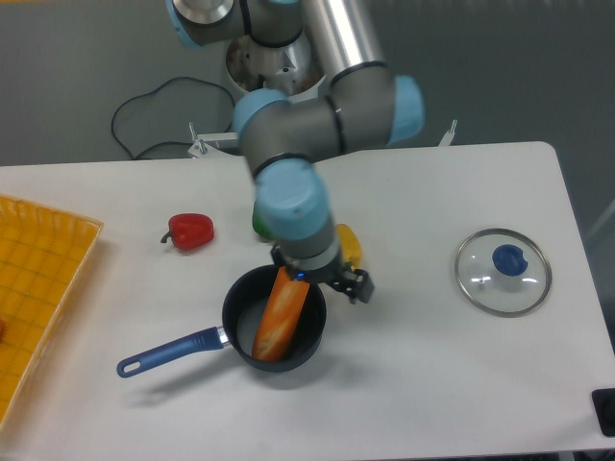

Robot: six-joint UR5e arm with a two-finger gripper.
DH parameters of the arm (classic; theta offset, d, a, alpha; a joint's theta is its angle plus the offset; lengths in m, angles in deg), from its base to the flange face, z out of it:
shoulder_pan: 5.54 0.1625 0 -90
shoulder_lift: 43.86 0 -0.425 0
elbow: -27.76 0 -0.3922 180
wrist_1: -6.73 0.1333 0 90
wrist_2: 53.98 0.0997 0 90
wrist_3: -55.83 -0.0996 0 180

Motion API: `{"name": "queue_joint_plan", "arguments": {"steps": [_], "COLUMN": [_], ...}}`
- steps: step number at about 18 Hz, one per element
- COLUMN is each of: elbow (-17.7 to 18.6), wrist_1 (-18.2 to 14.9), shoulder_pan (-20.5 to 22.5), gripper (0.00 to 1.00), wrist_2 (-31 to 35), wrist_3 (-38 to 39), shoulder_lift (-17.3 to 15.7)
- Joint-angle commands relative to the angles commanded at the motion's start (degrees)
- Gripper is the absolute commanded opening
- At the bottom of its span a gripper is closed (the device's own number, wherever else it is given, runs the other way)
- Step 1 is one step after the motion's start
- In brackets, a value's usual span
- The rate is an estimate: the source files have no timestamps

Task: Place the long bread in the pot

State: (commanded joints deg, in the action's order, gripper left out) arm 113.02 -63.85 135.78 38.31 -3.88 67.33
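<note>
Orange-golden and smooth, the long bread (279, 318) lies tilted inside the pot (274, 320), its lower rounded end down on the pot's floor toward the near side and its upper end rising well past the far rim, where the arm's wrist hides the tip. The pot is a small dark-navy saucepan standing on the white tabletop (423, 384), with its bright-blue handle (168, 352) reaching out to the lower left in the picture. The end effector (327, 280) hangs just above the pot's far-right rim, close over the upper end of the loaf; its dark fingers are seen from behind the blue-and-grey wrist; they stand wide open, but I cannot tell whether they have any hold on the bread. Behind the wrist a yellow bell pepper (348, 244) shows only in part, and a sliver of a green pepper (259, 223) peeks out on the other side of the arm. A red pepper (190, 230) lies on the tabletop well to the left of the pot. A round glass lid (503, 271) with a blue knob rests flat far to the right. At the left edge sits a yellow tray (38, 279) with a grid pattern, cut off by the picture's border.
</note>
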Motion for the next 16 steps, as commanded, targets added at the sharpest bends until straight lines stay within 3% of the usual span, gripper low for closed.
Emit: {"name": "queue_joint_plan", "arguments": {"steps": [2, 6, 12, 16], "elbow": [0.0, 0.0, 0.0, 0.2], "wrist_1": [0.1, 0.0, -0.2, -0.2], "shoulder_pan": [1.8, 5.4, 9.1, 9.8], "gripper": [1.0, 1.0, 1.0, 1.0], "wrist_2": [0.0, 0.0, -0.1, -0.4], "wrist_3": [-7.2, -11.4, -23.4, -25.6], "shoulder_lift": [-0.7, -1.1, -1.1, -1.1]}}
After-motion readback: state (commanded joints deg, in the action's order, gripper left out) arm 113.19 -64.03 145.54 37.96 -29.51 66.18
